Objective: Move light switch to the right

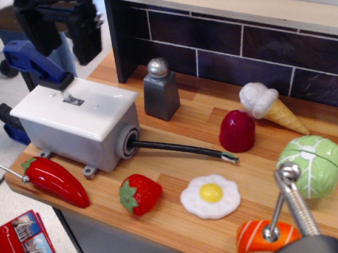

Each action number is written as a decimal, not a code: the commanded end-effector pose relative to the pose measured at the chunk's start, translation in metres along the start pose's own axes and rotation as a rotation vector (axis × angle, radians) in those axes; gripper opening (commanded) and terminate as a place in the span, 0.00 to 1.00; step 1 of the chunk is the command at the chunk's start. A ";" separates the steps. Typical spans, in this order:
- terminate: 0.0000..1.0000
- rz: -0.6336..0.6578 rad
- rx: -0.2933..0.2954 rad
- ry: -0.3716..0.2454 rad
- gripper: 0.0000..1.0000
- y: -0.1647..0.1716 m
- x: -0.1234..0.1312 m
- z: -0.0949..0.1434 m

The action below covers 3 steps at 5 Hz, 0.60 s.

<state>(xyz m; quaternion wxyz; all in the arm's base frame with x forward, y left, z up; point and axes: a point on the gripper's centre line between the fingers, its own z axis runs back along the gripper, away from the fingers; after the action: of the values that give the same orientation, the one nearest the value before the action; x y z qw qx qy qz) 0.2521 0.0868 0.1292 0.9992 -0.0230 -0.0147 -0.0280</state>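
Note:
The light switch is a small silvery toggle lever in a white cover plate on a grey box at the left of the wooden counter. The lever leans toward the upper left. A black cable runs out of the box's right end. My black gripper hangs in the air above and just behind the box, a little blurred. Its two fingers point down with a gap between them, holding nothing. It is well above the lever and not touching it.
A blue clamp grips the counter behind the box. A grey salt shaker stands to the right. A red pepper, strawberry, fried egg, red fruit, ice cream and cabbage lie around. A dark brick wall is behind.

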 end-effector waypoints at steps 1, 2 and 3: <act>0.00 -0.033 0.066 -0.030 1.00 0.022 0.000 -0.019; 0.00 -0.044 0.071 -0.031 1.00 0.024 -0.002 -0.036; 0.00 -0.053 0.071 -0.046 1.00 0.021 -0.004 -0.046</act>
<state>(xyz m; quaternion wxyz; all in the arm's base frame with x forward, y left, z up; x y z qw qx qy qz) 0.2441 0.1018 0.0698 0.9986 0.0051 -0.0265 -0.0459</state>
